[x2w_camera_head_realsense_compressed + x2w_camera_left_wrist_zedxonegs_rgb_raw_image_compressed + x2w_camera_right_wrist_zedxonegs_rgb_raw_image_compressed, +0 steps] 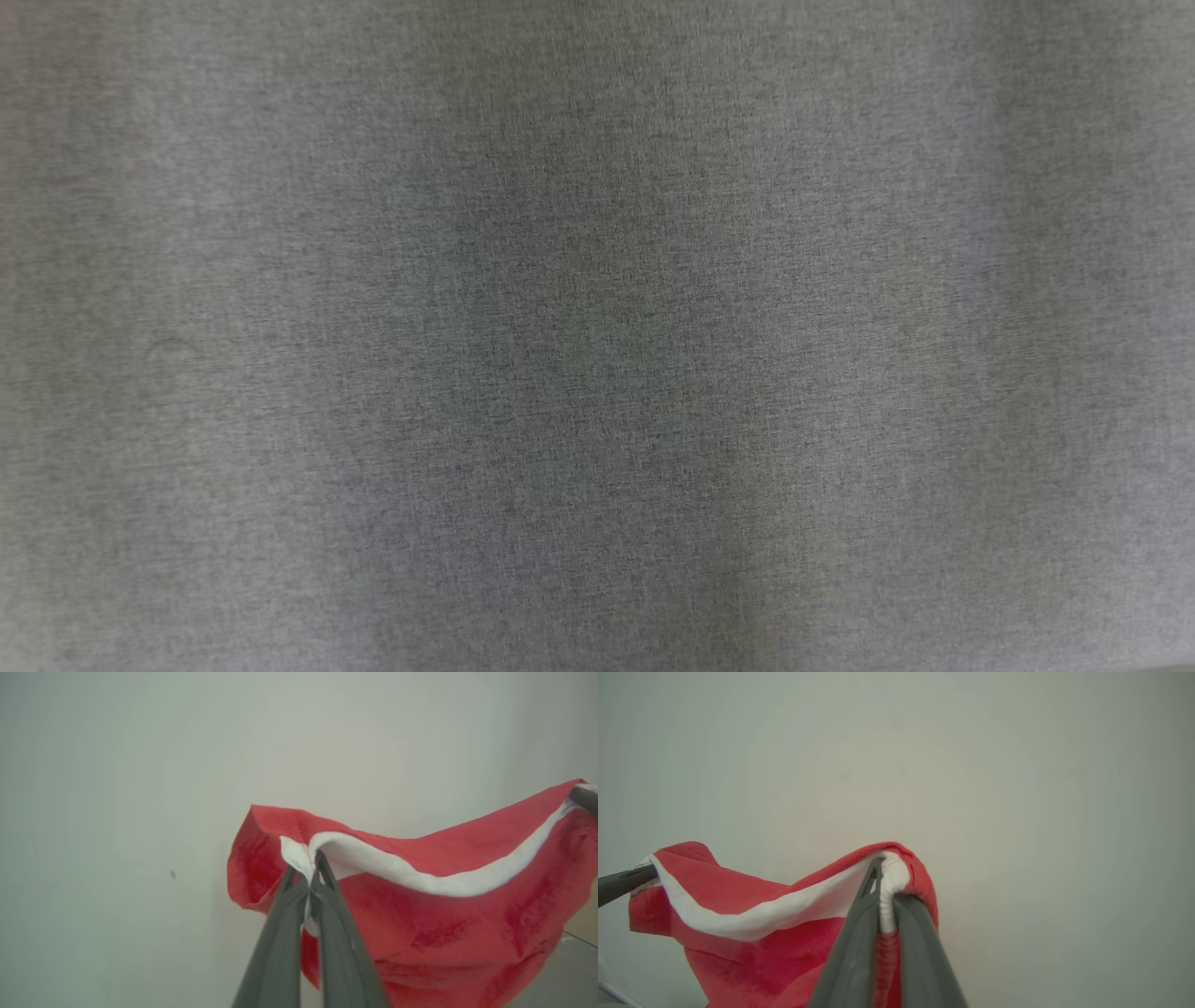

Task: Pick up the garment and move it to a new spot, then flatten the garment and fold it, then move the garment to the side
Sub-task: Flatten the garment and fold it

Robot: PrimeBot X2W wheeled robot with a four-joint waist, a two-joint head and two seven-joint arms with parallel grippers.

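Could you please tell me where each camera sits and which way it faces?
Head view: on the head, facing a grey woven surface, close and blurred.
Left wrist view: on that wrist, along the left claw, shut on the white hem of the red garment, toward a pale wall.
Right wrist view: on that wrist, along the right claw, shut on the same hem.
Shared: both wrist views show the garment strung between both claws.

right gripper (888, 881) pinching a red garment (752, 966) by its white edge band (752, 917)

the two dark fingers stand pressed together on the bunched white band, red cloth hanging below them. the band sags leftward to the left gripper (647, 873), which comes in from the left edge and meets the garment's other corner. a plain pale wall (1017, 788) lies behind.
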